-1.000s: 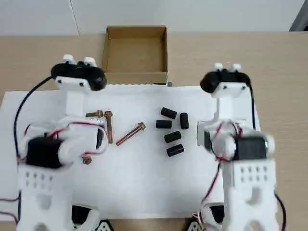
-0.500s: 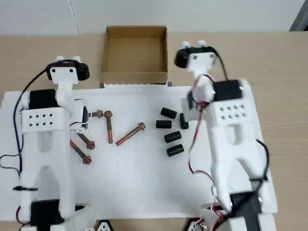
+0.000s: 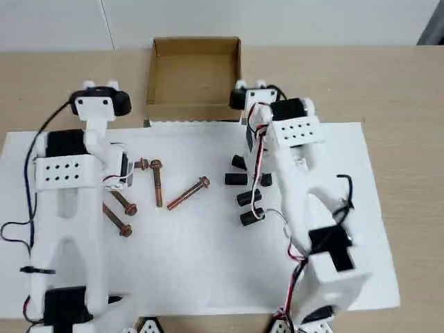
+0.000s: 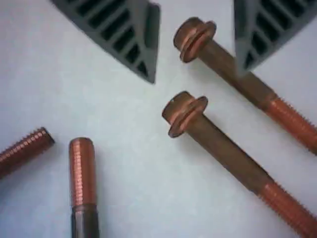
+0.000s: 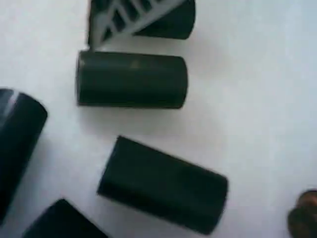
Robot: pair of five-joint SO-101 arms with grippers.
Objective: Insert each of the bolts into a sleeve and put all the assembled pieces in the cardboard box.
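Standing by the table, I'd say the job has barely begun: the cardboard box [image 3: 197,43] at the far edge, middle of the table [image 3: 402,83], has nothing in it, and no bolt sits inside a sleeve yet. The copper-coloured bolts [image 3: 157,182], five as I count them, lie loose on the left half of the white sheet [image 3: 208,263]. The black sleeves [image 3: 236,179] lie in a small cluster right of centre, well apart from the bolts; at least four are plain to see and another is half under the right arm [image 3: 291,159]. The left gripper [image 4: 195,69] hangs low over the near end of the bolt group with its claw wide, holding nothing. The flanged head of one bolt [image 4: 194,33] lies between its tips, and a second bolt [image 4: 184,113] lies just beside that one. The right gripper [image 5: 138,20] is down among the sleeves, right over one of them, but whether that claw is wide or narrow I cannot tell. Everything is left to do: pick up a bolt and a sleeve, join them, repeat for each pair, then carry all of them to the box
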